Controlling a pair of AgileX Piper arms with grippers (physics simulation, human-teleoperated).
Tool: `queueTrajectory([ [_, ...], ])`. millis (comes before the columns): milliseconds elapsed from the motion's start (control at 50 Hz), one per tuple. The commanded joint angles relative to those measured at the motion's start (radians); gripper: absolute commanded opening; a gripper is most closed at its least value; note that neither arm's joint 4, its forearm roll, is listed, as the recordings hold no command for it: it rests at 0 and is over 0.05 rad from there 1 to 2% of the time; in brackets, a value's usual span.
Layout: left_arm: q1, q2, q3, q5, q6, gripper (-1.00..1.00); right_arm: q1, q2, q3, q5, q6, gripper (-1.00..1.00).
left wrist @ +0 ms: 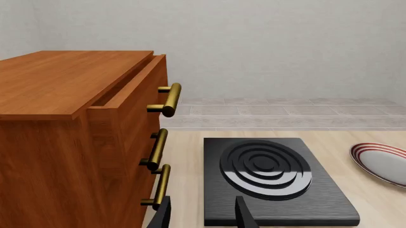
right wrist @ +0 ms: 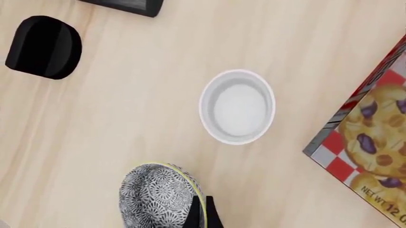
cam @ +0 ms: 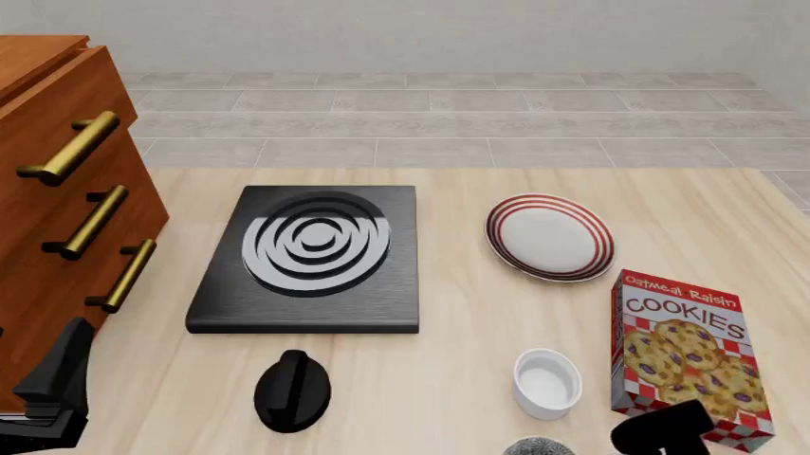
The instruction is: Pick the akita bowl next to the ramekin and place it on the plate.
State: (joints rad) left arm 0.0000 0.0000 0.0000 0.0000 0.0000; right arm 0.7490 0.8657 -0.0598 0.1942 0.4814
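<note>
The akita bowl [right wrist: 155,197], patterned grey and white with a pale rim, lies close to the plain white ramekin [right wrist: 238,107] on the wooden table. My right gripper [right wrist: 201,214] has its two dark fingers pinched together on the bowl's rim. From the front only a sliver of the bowl [cam: 538,447] shows at the lower edge, just below the ramekin [cam: 547,381]. The red-ringed plate [cam: 548,237] sits farther back, apart from both. My left gripper [left wrist: 203,216] stands open near the stove's front edge, with nothing between its fingers.
A black stove [cam: 310,258] with silver rings lies left of the plate. A glossy black ridged object [cam: 292,391] sits in front of it. A cookies box [cam: 690,355] stands right of the ramekin. A wooden drawer cabinet [cam: 57,190] fills the left side.
</note>
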Motion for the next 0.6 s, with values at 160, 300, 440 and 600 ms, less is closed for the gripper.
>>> queueTrajectory([
  [160, 0.0, 0.0, 0.0, 0.0, 0.0, 1.0, -0.002, -0.06, -0.04, 0.078, -0.001, -1.0],
  [300, 0.0, 0.0, 0.0, 0.0, 0.0, 1.0, 0.003, -0.094, -0.063, 0.122, 0.002, -1.0],
  [440, 0.0, 0.0, 0.0, 0.0, 0.0, 1.0, 0.005, -0.116, -0.082, 0.152, 0.003, -1.0],
  [600, 0.0, 0.0, 0.0, 0.0, 0.0, 1.0, 0.027, -0.142, -0.097, 0.181, 0.051, -1.0],
])
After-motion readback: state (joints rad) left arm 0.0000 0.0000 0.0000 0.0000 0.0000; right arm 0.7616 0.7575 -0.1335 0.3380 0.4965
